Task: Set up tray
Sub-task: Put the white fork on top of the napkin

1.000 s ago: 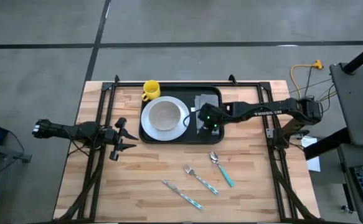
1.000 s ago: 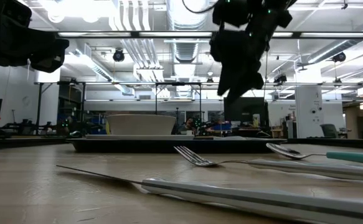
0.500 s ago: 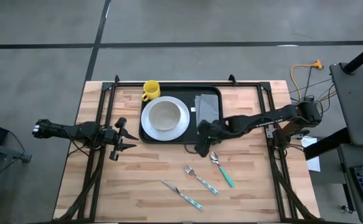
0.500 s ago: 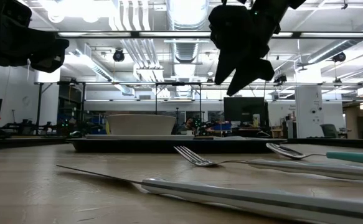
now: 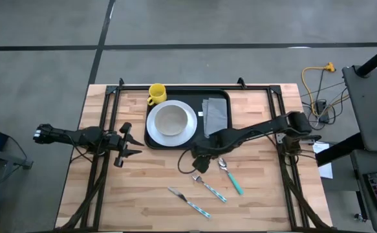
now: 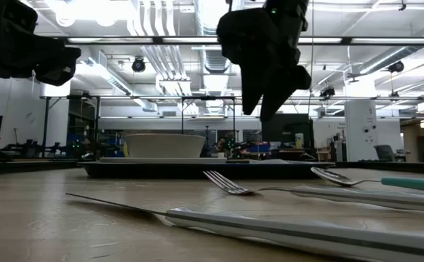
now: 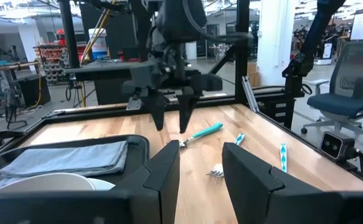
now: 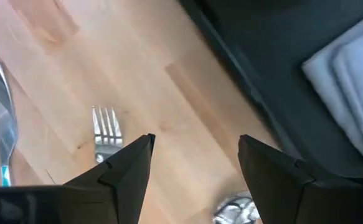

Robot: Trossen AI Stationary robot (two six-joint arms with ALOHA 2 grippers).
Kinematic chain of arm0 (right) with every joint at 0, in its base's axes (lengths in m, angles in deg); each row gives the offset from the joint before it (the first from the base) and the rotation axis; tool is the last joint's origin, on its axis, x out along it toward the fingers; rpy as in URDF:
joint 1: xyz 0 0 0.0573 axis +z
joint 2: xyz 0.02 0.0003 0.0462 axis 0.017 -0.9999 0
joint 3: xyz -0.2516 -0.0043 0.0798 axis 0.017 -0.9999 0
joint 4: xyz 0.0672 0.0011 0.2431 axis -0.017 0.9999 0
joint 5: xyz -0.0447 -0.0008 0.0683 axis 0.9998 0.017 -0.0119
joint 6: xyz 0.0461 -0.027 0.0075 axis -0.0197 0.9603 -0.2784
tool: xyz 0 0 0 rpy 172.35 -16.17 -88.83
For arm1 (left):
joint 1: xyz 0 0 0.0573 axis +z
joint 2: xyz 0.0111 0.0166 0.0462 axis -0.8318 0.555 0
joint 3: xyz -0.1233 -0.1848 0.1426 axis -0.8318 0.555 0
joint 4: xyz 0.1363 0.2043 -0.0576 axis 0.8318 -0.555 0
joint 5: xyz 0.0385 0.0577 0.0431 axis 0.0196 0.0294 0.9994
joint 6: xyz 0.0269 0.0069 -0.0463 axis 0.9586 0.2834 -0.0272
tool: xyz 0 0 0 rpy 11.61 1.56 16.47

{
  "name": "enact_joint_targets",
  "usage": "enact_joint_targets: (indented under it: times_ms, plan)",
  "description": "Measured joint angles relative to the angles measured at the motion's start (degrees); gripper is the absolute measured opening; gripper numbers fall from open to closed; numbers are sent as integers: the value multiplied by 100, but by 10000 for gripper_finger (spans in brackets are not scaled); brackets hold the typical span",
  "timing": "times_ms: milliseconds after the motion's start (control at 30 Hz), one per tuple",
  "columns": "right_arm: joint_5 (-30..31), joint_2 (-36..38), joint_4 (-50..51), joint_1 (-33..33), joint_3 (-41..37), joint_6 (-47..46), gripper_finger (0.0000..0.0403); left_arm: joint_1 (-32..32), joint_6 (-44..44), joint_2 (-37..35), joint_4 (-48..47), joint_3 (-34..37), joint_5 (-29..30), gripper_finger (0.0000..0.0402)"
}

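My right arm stretches low across the tabletop [image 5: 143, 194], its jaws [image 5: 200, 164] released above the fork [image 5: 207, 185] near the tray [image 5: 224, 97], while my left jaws [image 5: 131, 145] wait released

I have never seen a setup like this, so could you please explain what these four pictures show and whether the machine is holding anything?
It is a robot with two dark arms at a wooden table, each ending in a two-finger claw. One picture looks straight down from above, one looks level across the tabletop, and two come from cameras on the arms' wrists.

On the table sits a black tray carrying a white plate and a folded grey cloth. A yellow mug sits at the tray's far left corner. A fork, a spoon and a knife lie loose on the wood in front of the tray.

The right claw hangs open above the wood near the fork and spoon, holding nothing. The left claw waits open at the table's left side, also empty.
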Motion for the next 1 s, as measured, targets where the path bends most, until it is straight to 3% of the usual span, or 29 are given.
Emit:
enact_joint_targets:
  times_ms: [333, 1000]
  plan:
    - [-596, -744, 122, 270, 867, -3, 226, 0, 0, 72, -8, 0, 0, 102]
    - [-531, -717, 273, 1061, 802, -1319, 226, 1, 0, 72, -10, 0, 0, 102]
